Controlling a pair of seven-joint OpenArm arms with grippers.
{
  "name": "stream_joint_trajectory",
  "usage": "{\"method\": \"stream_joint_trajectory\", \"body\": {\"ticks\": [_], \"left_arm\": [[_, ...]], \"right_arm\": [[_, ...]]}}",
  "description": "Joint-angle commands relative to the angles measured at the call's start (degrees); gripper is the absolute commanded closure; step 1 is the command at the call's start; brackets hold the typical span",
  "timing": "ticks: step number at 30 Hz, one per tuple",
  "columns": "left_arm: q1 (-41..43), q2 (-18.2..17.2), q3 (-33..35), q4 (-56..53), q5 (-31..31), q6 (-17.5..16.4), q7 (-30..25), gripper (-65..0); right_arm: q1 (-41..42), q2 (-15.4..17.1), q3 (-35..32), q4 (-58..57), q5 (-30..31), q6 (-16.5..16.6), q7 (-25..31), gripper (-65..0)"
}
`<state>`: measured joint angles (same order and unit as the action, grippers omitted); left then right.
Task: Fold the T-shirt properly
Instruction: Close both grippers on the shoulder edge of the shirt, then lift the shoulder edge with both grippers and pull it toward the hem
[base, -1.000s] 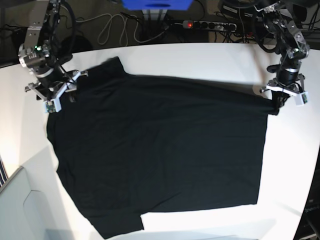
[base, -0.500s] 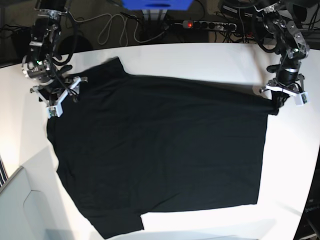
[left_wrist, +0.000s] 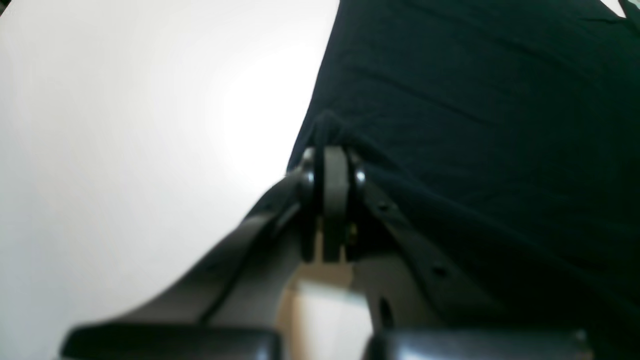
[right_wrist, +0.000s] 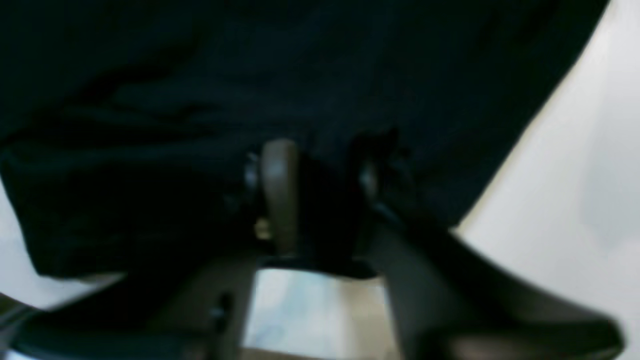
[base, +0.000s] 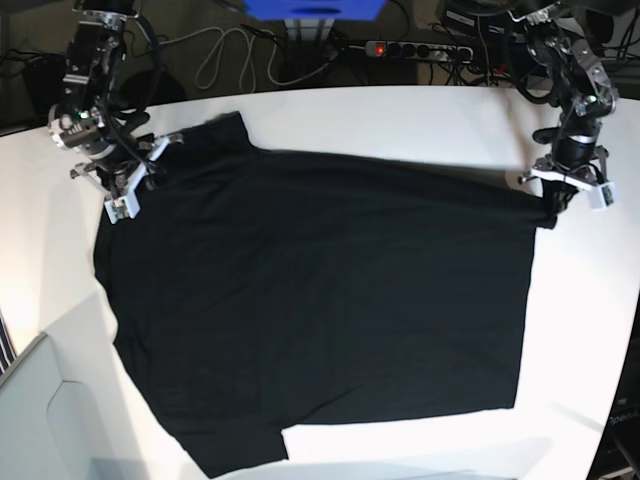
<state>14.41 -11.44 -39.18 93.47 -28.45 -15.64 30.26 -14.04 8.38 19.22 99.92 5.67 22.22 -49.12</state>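
Note:
The black T-shirt (base: 320, 300) lies spread on the white table (base: 400, 115), its far right corner held up off it, plain side up; no print shows. My left gripper (base: 553, 214) is at the shirt's far right corner. In the left wrist view it (left_wrist: 331, 152) is shut, pinching the shirt's (left_wrist: 475, 125) edge. My right gripper (base: 140, 182) is at the shirt's upper left edge beside the sleeve. In the blurred right wrist view its fingers (right_wrist: 278, 170) stand apart over dark cloth (right_wrist: 250, 65), which fills the gap between them.
Behind the table's far edge lie a power strip (base: 420, 48), loose cables (base: 225, 60) and a blue object (base: 315, 8). A grey panel (base: 40, 410) sits at the lower left corner. Bare table shows in the left wrist view (left_wrist: 125, 125).
My right gripper has moved down and slightly right along the shirt's left edge toward the sleeve. The left gripper and the shirt have not visibly moved.

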Motion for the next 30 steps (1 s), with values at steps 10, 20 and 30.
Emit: {"method": "stream_joint_trajectory", "body": {"ticks": [10, 20, 30], "left_arm": [[-0.2, -0.9, -0.4, 0.9, -0.6, -0.1, -1.4, 0.0], [-2.3, -0.9, -0.3, 0.9, -0.6, 0.0, -1.4, 0.0], [-5.5, -1.0, -0.3, 0.9, -0.6, 0.0, -1.4, 0.0]], "right_arm": [[-1.9, 0.5, 1.3, 9.5, 0.5, 1.5, 2.1, -0.2], [3.4, 0.8, 2.7, 15.4, 0.5, 1.6, 2.0, -0.2], [18.2, 0.9, -0.5, 3.1, 0.5, 1.6, 2.0, -0.2]]}}
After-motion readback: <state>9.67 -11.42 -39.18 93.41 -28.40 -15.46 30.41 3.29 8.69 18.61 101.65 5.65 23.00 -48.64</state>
